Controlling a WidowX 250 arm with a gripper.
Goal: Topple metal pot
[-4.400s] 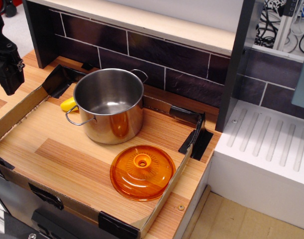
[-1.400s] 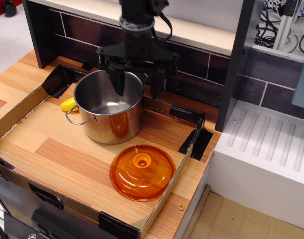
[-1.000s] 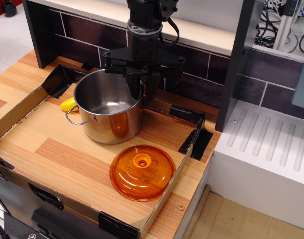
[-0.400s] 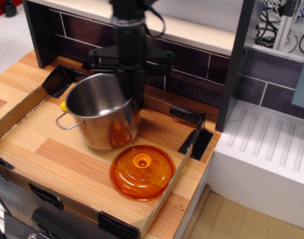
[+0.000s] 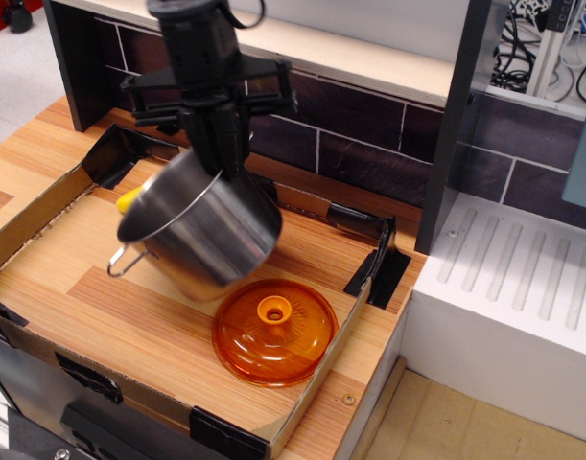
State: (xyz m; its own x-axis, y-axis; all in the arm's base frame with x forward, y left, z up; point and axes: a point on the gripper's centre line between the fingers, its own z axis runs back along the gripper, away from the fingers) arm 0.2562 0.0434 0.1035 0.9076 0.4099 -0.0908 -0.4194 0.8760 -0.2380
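The metal pot (image 5: 211, 235) is a shiny steel stockpot with wire loop handles. It is tilted hard to the left, its mouth facing left and up, its base lifted toward the right above the wooden tray floor (image 5: 110, 316). My gripper (image 5: 219, 163) hangs from above with its black fingers shut on the pot's back rim. One wire handle (image 5: 123, 264) sticks out at the lower left. The pot's base hangs just above the orange lid (image 5: 273, 331).
The translucent orange domed lid lies flat at the tray's front right. A yellow object (image 5: 128, 200) peeks out behind the pot at the left. Cardboard walls (image 5: 316, 383) edge the tray. A dark tiled backsplash (image 5: 350, 120) stands behind; a white drainer (image 5: 523, 287) lies right.
My gripper came in from the left, closed on the pot's back rim and moved left. The pot went from upright to strongly tilted leftward, its base lifted.
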